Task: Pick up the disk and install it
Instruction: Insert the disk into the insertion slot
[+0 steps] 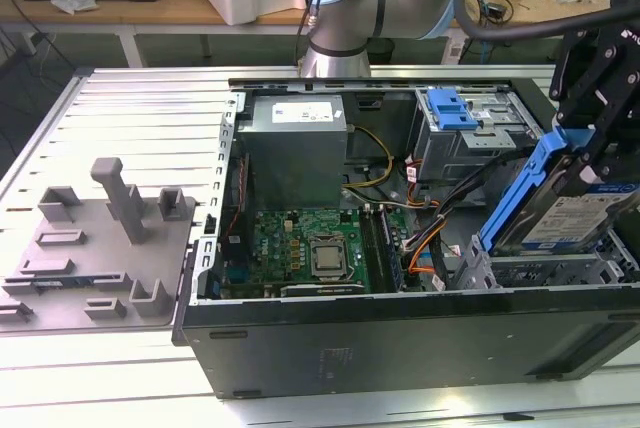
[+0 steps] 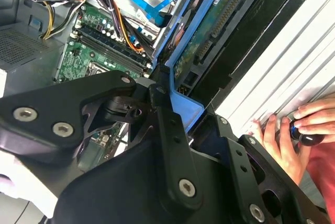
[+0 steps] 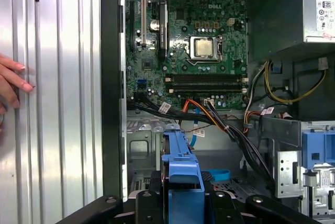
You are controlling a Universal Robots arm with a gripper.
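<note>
Alignment counts most, I judge: the flat silver hard drive in its blue plastic carrier bracket [image 1: 572, 218] hangs tilted over the grey metal drive bay [image 1: 560, 270] inside the open black computer case [image 1: 400, 333], so it should be squared to the bay, clear of the orange cables [image 1: 430, 239]. The black gripper [image 1: 586, 163] is letting go of the carrier's upper edge, jaws opening.
</note>
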